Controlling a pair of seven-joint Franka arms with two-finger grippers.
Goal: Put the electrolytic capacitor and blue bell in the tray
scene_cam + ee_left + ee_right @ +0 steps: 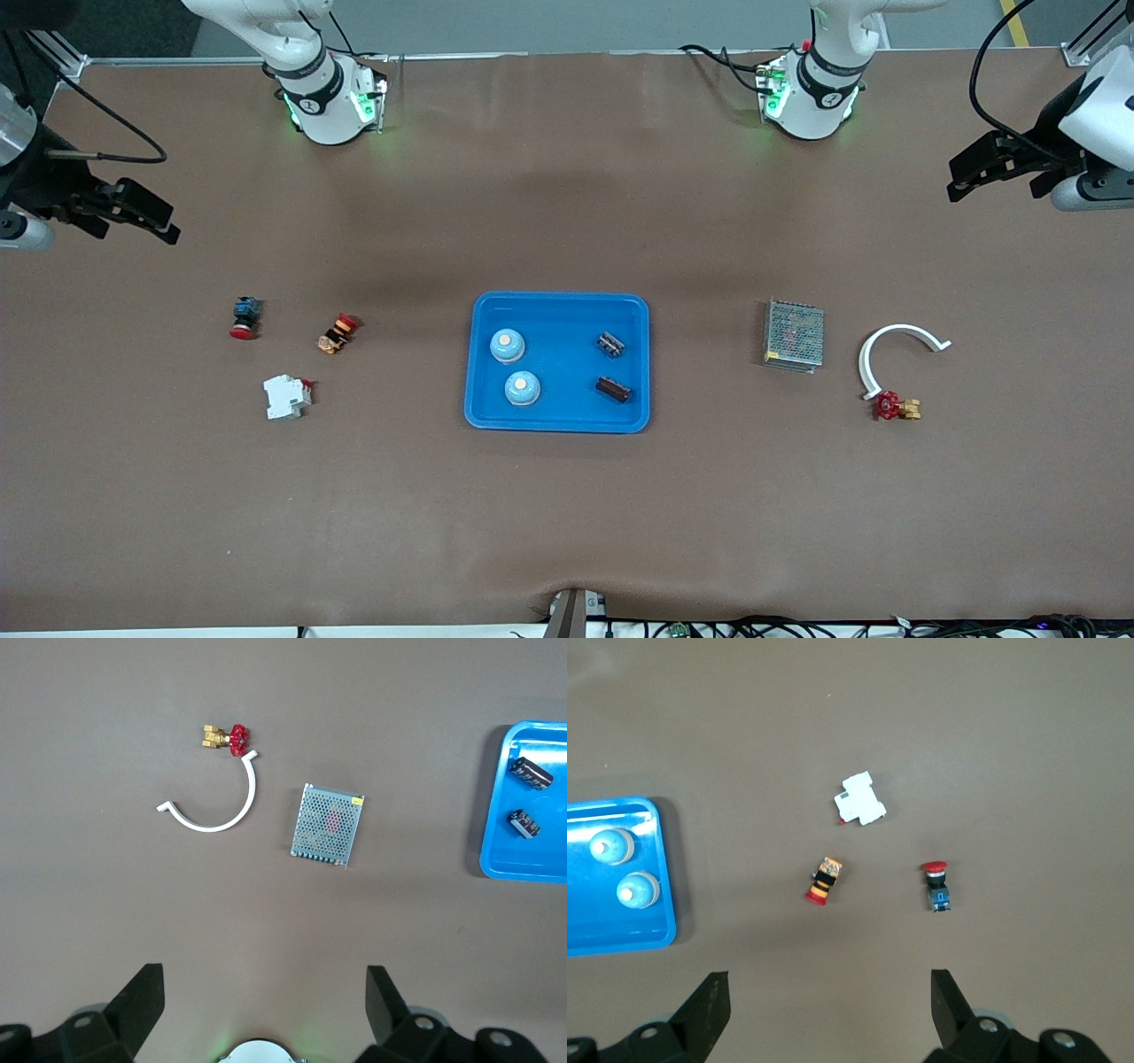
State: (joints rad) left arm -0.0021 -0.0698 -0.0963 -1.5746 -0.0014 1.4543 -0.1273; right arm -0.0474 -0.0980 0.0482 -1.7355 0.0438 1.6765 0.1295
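The bright blue tray [563, 306] lies at the table's middle. In it are two blue bells [508, 346] [523, 387] toward the right arm's end and two dark electrolytic capacitors [610, 345] [613, 388] toward the left arm's end. My left gripper [961, 177] is open and empty, up over the left arm's end of the table. Its wrist view shows its open fingers [142, 997], the tray's edge [496, 846] and both capacitors [531, 773] [525, 824]. My right gripper [164, 221] is open and empty over the right arm's end. Its wrist view shows the tray [594, 930] and bells [609, 847] [638, 890].
Toward the left arm's end lie a grey mesh box [794, 334], a white plastic arc [890, 350] and a red-handled brass valve [895, 406]. Toward the right arm's end lie a red and blue push button [244, 317], a yellow, black and red part [337, 333] and a white breaker [287, 396].
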